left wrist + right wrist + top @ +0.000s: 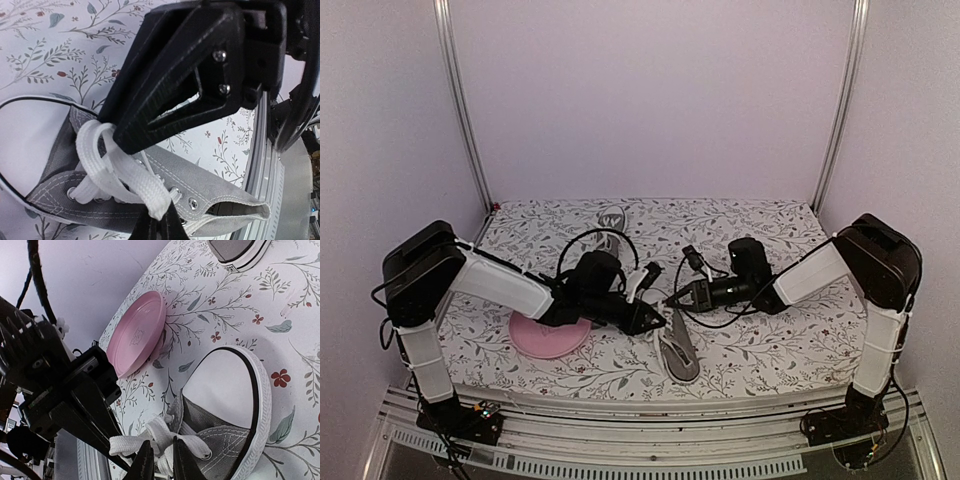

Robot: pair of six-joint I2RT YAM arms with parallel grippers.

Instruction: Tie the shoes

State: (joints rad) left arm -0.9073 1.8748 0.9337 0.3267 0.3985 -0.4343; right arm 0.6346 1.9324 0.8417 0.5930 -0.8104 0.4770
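One grey shoe (678,352) lies near the table's front edge, its white toe cap (225,385) pointing away from the arms. Over its lacing the two grippers meet. My left gripper (648,320) is shut on a strand of the white lace (135,175), which runs down between its fingertips (159,220). From the right, my right gripper (670,299) has its narrow jaws (162,455) part open at a lace loop (172,432) above the eyelets. The second shoe (610,222) lies at the back of the table, and its heel also shows in the right wrist view (240,250).
A round pink plate (550,335) lies on the floral cloth just left of the left gripper, seen on edge in the right wrist view (137,332). The table's metal front rail (265,165) runs close behind the shoe's heel.
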